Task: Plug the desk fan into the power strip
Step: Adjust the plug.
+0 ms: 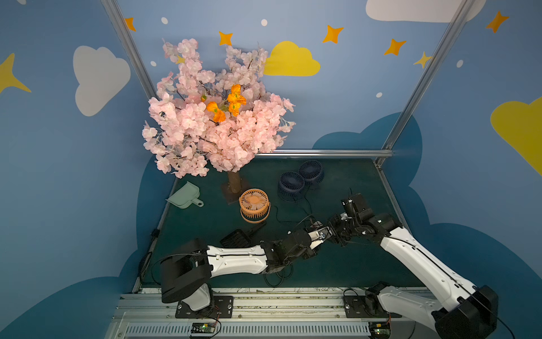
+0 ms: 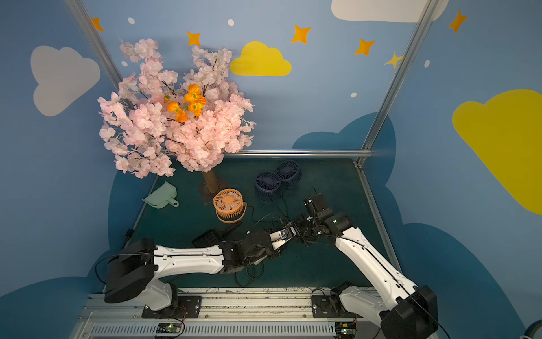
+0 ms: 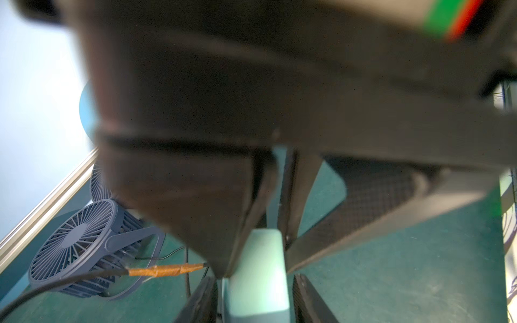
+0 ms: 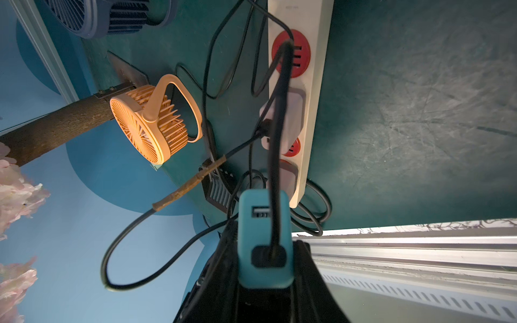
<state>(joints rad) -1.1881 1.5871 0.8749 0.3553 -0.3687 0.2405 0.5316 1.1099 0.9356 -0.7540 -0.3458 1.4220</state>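
Power strip (image 4: pixel 317 78) lies on the mat just ahead of the right claw (image 4: pixel 264 279), its long axis running straight away. That nearer claw is clamped on the teal adapter (image 4: pixel 263 218). The left claw (image 3: pixel 256 304) straddles the adapter too, though whether it grips is unclear. A bare red socket (image 4: pixel 303 56) sits farthest off.

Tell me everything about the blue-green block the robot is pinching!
The blue-green block is a smooth plastic box with rounded corners. Its face has two slots: one empty, one filled by a black plug whose cord trails away. The right gripper clamps its sides, holding it near the power strip, not in any socket. The left gripper flanks its other end; whether that one touches it is unclear.
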